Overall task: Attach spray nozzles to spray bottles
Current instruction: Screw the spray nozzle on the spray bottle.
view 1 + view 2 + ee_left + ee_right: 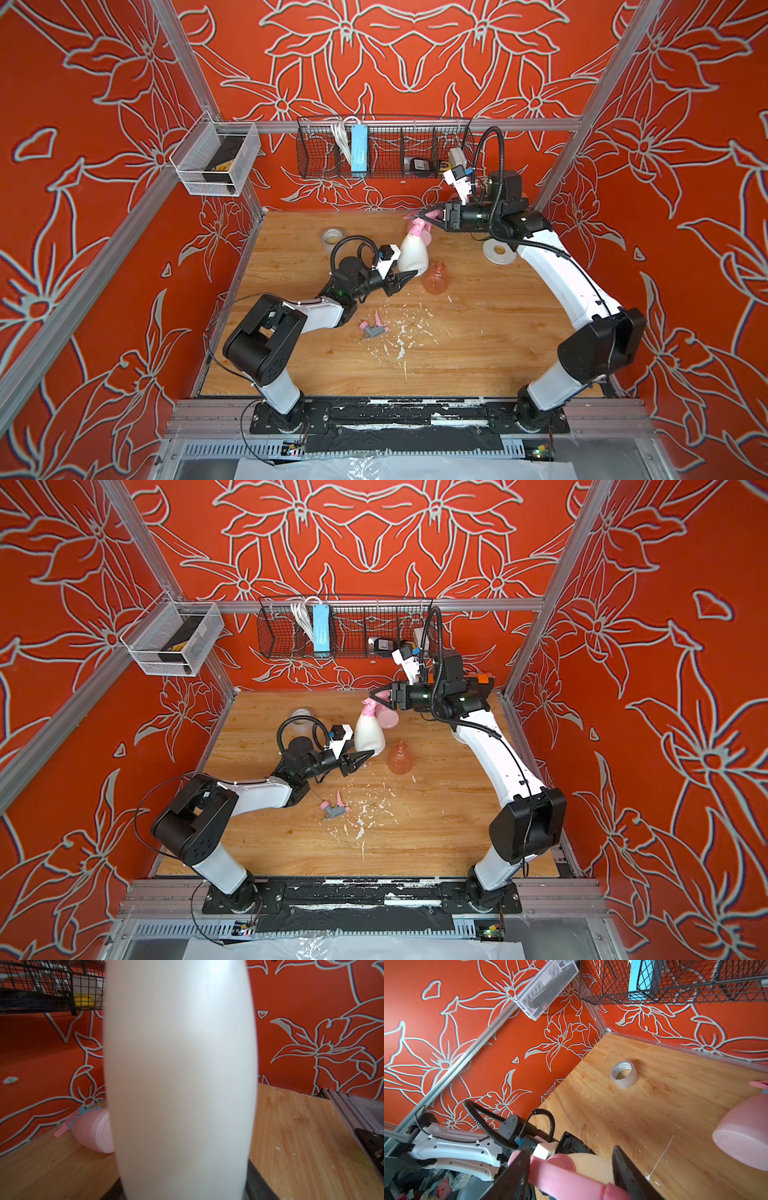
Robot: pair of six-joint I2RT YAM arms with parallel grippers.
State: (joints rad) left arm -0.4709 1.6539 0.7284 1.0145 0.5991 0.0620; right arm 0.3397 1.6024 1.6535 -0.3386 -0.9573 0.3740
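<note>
1. Tape roll of clear film [333, 237] lies flat near the far left of the wooden table [478, 353].
2. The pink-and-grey spray nozzle [374, 329] lies loose nearer the front edge, beside scattered white flecks [401, 338] and apart from both of my grippers.
3. My left gripper [409, 277] is clamped low on the cream-white spray bottle [412, 253], which stands upright mid-table. In the left wrist view its body fills the space between my fingers.
4. The all-pink spray nozzle [415, 227] sits on the cream-white spray bottle's neck.
5. My right gripper [422, 218] reaches in sideways, with one jaw on either side of that nozzle. I cannot tell whether the jaws press on it or only bracket it.
6. The pink spray bottle [390, 719] lies on its side just behind the cream-white one, with the pink-and-blue spray nozzle [70, 1124] at its neck.
7. The translucent orange spray bottle [436, 279] stands just to the right, its neck bare, and neither gripper touches it.
8. A white tape roll [498, 251] lies flat beneath my right forearm.
</note>
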